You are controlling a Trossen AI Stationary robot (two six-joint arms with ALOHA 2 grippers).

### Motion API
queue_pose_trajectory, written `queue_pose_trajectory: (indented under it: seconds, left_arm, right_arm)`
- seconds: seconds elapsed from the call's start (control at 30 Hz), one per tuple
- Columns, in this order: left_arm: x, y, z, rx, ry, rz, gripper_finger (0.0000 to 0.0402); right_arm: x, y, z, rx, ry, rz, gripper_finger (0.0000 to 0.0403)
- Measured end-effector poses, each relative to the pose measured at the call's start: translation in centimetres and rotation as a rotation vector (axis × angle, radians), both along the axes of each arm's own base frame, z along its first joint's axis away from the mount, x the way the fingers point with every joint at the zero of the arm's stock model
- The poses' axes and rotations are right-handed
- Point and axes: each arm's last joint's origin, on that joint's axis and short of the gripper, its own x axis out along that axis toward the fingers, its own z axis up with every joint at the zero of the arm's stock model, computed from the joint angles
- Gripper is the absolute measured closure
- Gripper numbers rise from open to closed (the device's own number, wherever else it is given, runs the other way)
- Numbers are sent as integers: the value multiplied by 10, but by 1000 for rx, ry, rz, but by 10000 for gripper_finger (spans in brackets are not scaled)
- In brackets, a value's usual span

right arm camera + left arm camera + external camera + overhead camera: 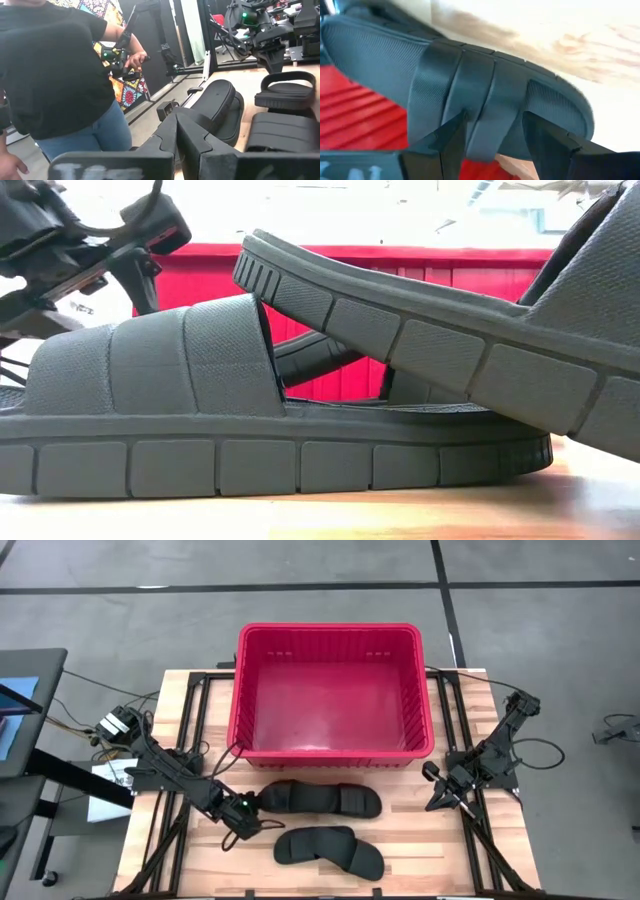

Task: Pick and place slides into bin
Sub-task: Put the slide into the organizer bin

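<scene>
The left gripper [243,811] is parted around the strap of a black slide sandal [320,799], not visibly clamped. That sandal lies just before the red bin [330,745]; two overlapping sandals rest nearer the table's front edge. The strap should be straddled squarely and pinched firmly before lifting. The right gripper [437,797], fingers together and empty, waits beside the bin.

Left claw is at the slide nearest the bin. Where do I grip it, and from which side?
Take the slide nearest the bin by its wide strap, coming from above at the left claw end. The strap arches off the sole, so the open fingers can straddle it.
</scene>
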Motion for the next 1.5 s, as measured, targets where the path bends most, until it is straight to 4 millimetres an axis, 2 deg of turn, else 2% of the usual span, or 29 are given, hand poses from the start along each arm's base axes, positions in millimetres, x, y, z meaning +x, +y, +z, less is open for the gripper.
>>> queue_pose_trajectory:
  seconds: [0.47, 1.07, 1.2, 1.43, 1.5]
  left_arm:
    - [3, -1, 3, -26, -77, 63, 214]
    - [17, -6, 16, -44, -334, 160, 219]
    - [19, -8, 19, -66, -376, 170, 256]
    - [22, -9, 22, -93, -408, 174, 375]
    - [22, -9, 23, -103, -418, 178, 392]
  right_arm:
    - [0, 0, 0, 0, 0, 0, 403]
    - [0, 0, 0, 0, 0, 0, 403]
    - [0, 0, 0, 0, 0, 0, 403]
    - [0, 0, 0, -1, 0, 0, 403]
    - [0, 0, 0, 0, 0, 0, 403]
